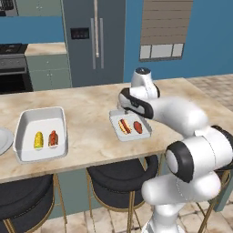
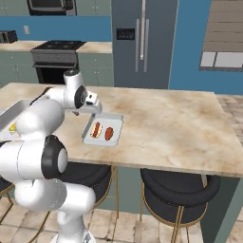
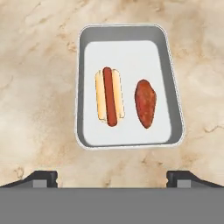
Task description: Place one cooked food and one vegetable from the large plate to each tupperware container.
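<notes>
Robot arm over the smaller tray, both trays filled.

Left base view: the white arm fills the foreground, reaching over the marble counter (image 1: 91, 136) to the smaller tupperware tray (image 1: 129, 126), which holds a hot dog (image 1: 124, 126) and a reddish-brown sweet potato (image 1: 137, 127). Further left, the larger tupperware tray (image 1: 40, 134) carries a corn cob (image 1: 38, 139) and a sausage (image 1: 53, 138); the large plate (image 1: 3, 140) shows at the left edge.
Right base view: the gripper (image 2: 93, 108) hangs by the smaller tray's far left end.
Hand view: fingertips (image 3: 41, 177) stand wide apart, holding nothing, above the tray.

White tray (image 3: 175, 109), red sausage w/ tan bun (image 3: 109, 96), beige marbled counter (image 3: 39, 87).
</notes>
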Motion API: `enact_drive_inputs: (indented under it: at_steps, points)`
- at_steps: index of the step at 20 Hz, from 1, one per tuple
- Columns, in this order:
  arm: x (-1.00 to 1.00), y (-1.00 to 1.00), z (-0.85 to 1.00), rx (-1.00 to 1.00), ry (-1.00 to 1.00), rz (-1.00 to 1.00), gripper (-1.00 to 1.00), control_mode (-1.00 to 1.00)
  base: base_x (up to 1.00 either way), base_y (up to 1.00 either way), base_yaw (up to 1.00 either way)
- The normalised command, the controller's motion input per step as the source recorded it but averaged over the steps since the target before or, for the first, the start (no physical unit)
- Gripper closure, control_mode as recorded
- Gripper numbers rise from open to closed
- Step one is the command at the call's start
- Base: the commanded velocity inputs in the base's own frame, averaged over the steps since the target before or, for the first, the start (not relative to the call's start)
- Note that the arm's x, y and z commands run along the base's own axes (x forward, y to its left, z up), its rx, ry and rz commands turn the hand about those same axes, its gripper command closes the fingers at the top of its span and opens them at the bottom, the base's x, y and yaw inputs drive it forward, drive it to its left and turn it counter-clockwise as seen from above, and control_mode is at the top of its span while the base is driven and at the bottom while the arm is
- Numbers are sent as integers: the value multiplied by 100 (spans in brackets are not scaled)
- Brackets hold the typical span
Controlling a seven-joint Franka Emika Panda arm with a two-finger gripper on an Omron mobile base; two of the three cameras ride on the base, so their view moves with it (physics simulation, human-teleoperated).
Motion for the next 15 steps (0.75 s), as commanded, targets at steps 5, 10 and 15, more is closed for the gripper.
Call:
enact_drive_inputs:
  at_steps: [5, 10, 15]
  points:
    - [-100, 1, 79, 0, -45, 0, -100, -100, 0, 0, 0]
    - [-97, 24, 87, -5, -40, 2, -100, -100, 0, 0, 0]
    - [-8, 70, 75, -20, 0, 2, -100, -100, 0, 0, 0]
